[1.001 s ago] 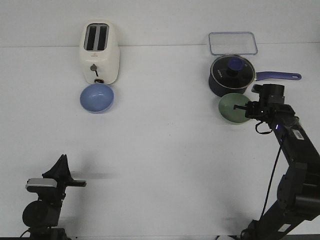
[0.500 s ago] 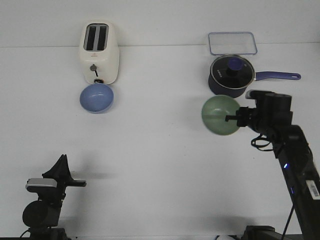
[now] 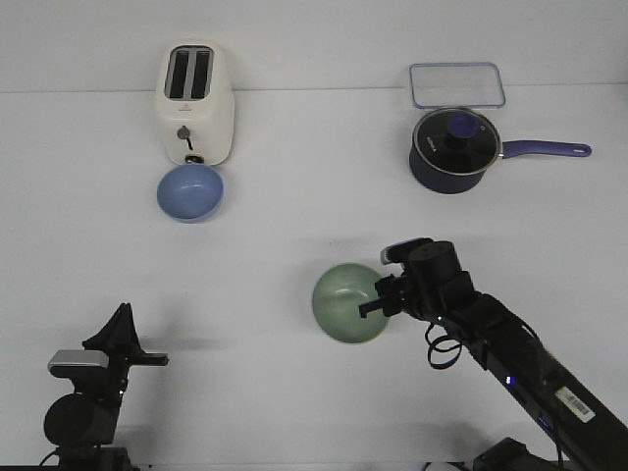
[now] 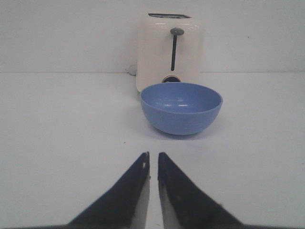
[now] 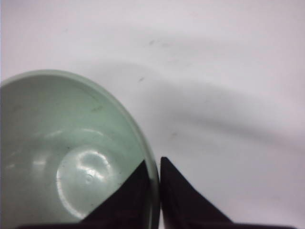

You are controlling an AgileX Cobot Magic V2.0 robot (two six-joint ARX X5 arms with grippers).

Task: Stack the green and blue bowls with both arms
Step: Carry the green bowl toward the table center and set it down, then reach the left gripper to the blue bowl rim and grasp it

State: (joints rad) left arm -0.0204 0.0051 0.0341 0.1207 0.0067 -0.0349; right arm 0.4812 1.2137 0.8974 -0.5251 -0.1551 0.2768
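Green bowl carried from beside saucepan to mid-worktop, rim pinched by right end effector; blue bowl untouched, left end effector nearly closed, empty.

No legible text, brand, number or sign in any view. White label strip on the right arm carries dark barcode-like marks; too small to read. Toaster front shows a small dark marking under its lever in the front view; unreadable. Saucepan lid has faint marks near the knob; cannot resolve them. Both wrist views: no lettering visible.
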